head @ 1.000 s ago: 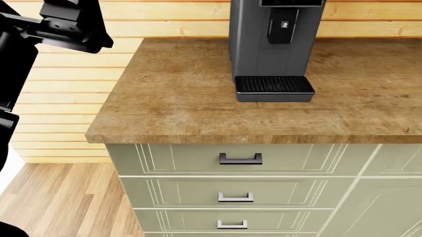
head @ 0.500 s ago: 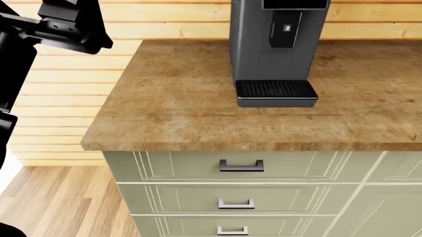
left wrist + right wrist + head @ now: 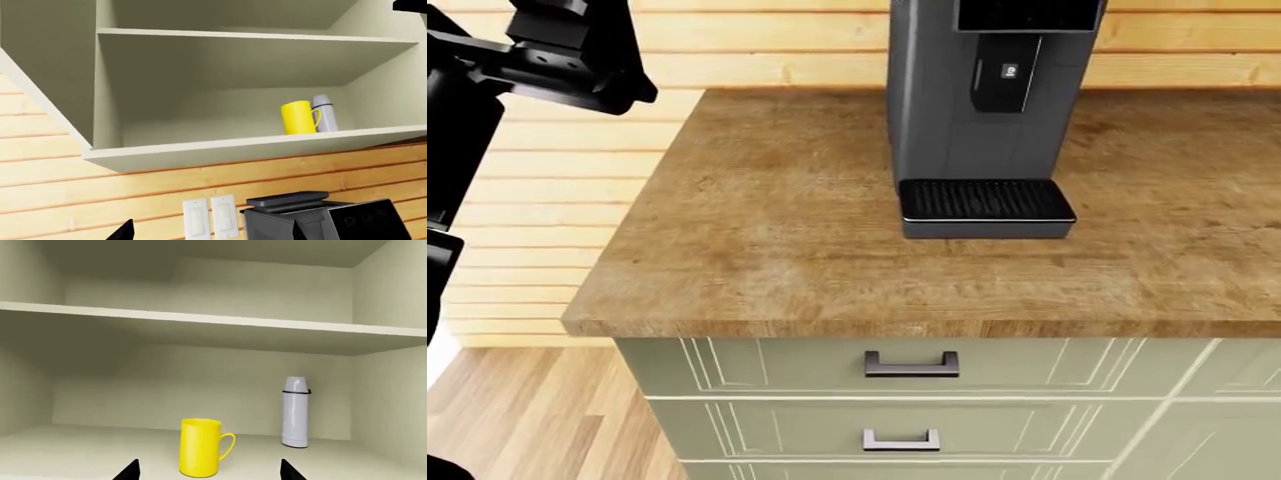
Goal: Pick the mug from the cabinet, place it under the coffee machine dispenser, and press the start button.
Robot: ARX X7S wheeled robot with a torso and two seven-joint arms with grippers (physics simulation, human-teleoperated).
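Reaching into the cabinet is the step we judge to be in hand, and it turns on how the mug lies from our right pincer (image 3: 209,471). In the right wrist view only the two dark fingertips (image 3: 128,471) show, spread well apart with nothing between them, so that pincer is wide open and empty. Straight ahead of it, centred between the tips and a little farther in, stands the tall bright yellow cylindrical mug (image 3: 200,447) on the pale cabinet shelf (image 3: 80,450), upright, its long axis vertical, its small loop handle turned toward the right. We judge that a straight advance would bring the fingers to either side of its body.

Farther back and to the right of the mug, apart from it, stands a slim silver-grey flask with a dark band (image 3: 295,412), close enough to mind on the way in.

Our left pincer (image 3: 567,55) hangs high at the far left of the wooden surface (image 3: 774,230); we cannot tell how far it is open. Its camera sees the mug (image 3: 298,117) from well off, so the right arm is clearly nearer.

Below, the narrow black dispenser block (image 3: 1004,72) on the tall dark grey coffee machine (image 3: 941,110) overhangs a bare ribbed black drip tray (image 3: 985,203).
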